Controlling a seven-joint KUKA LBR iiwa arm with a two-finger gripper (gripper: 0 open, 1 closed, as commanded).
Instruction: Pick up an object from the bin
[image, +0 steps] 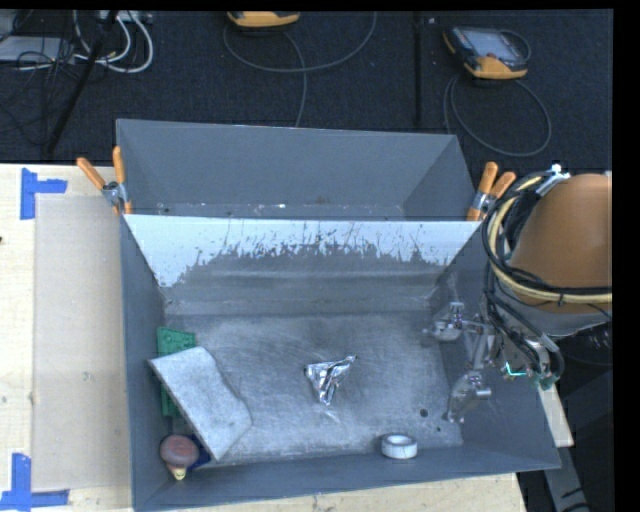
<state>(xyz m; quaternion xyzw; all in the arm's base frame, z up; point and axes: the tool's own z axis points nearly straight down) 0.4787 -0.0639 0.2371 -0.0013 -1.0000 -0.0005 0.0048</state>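
I see the bin (290, 180) as plain grey, its far wall paler with dark streaks running down and its floor mottled with pale scuffs. The foil scrap (328, 380) is shiny silver and the tape roll (399, 446) white. The slab (200, 400) is speckled light grey and lies over a green piece (175, 342). The ball (180, 450) is reddish brown. The fingers (468, 390) are silver metal, the arm's cover (570, 235) orange-brown.

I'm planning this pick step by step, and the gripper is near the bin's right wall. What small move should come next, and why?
Probably a short shift toward the white tape ring. The gripper is open over bare floor with nothing between its fingers. The ring is the nearest thing and lies alone, apart from the crumpled foil.
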